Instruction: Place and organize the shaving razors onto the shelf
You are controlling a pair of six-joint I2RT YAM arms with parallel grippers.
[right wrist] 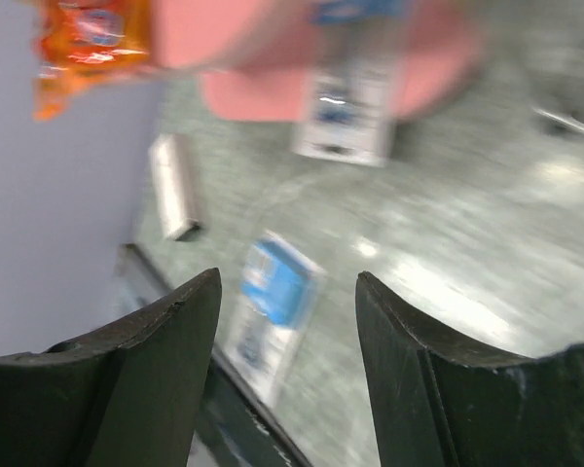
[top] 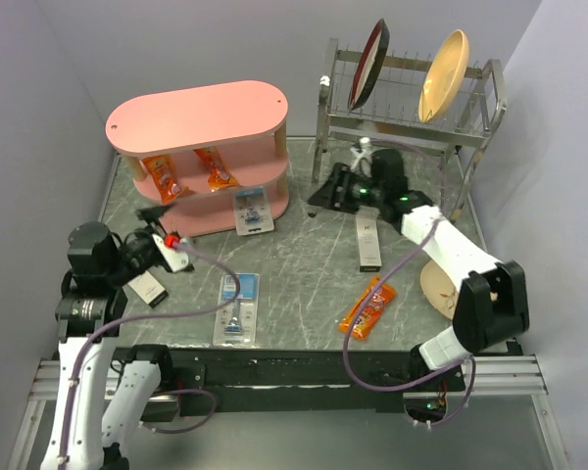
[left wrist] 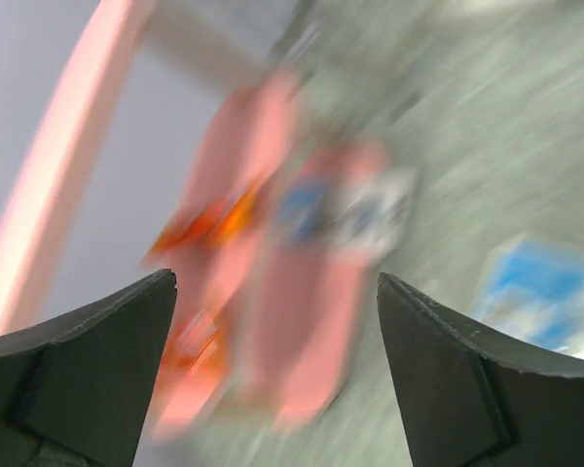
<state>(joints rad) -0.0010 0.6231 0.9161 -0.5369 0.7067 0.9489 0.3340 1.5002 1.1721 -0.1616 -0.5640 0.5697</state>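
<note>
Two razor packs are counted. First razor pack [top: 253,211]: set at the front of the bottom board of the shelf [top: 201,113]. Second razor pack [top: 237,308]: flat on the table [top: 304,264]. Both are laid lengthwise near-to-far, card tops farthest. The dish rack [top: 412,108] is seen from above only. Left gripper [left wrist: 277,282], right gripper [right wrist: 287,277]: fingers apart, empty.

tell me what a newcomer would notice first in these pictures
The big pink shelf at the far left draws the eye first, with two orange snack packets on its middle tier and one razor pack at the front of its bottom tier. A second razor pack lies flat on the table near the front edge. At the far right, a metal dish rack holds a dark plate and a tan plate on edge.
</note>
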